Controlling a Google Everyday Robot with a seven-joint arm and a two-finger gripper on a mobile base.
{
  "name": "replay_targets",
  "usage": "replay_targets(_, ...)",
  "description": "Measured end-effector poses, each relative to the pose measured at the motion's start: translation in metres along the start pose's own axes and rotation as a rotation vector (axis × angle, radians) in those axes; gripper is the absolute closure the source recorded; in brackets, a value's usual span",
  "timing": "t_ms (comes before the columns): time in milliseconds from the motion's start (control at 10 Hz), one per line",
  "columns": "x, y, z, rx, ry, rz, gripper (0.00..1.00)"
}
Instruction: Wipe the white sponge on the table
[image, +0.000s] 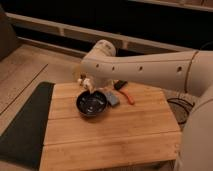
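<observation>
One camera looks down from high behind the robot's arm (150, 70), fairly near, across the worktop (110, 137) toward twelve o'clock, with the end effector (86, 83) at the bowl's (80, 106) one o'clock.

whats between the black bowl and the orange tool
The blue-grey pad, seen in the camera view; the gripper hovers above the far rim of the bowl.

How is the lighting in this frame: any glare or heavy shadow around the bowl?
Camera view: dim, warm light overall; a pale sheen inside the black bowl; the arm shades the gripper, which hangs over the bowl's far rim; the table is evenly lit.
</observation>
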Motion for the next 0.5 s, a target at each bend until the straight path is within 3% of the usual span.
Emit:
replay_targets(200,0.003,-0.002,0.004,-0.002,0.012,-0.016,0.35)
replay_targets(500,0.01,-0.031,0.014,-0.019,0.042,-0.108,0.35)
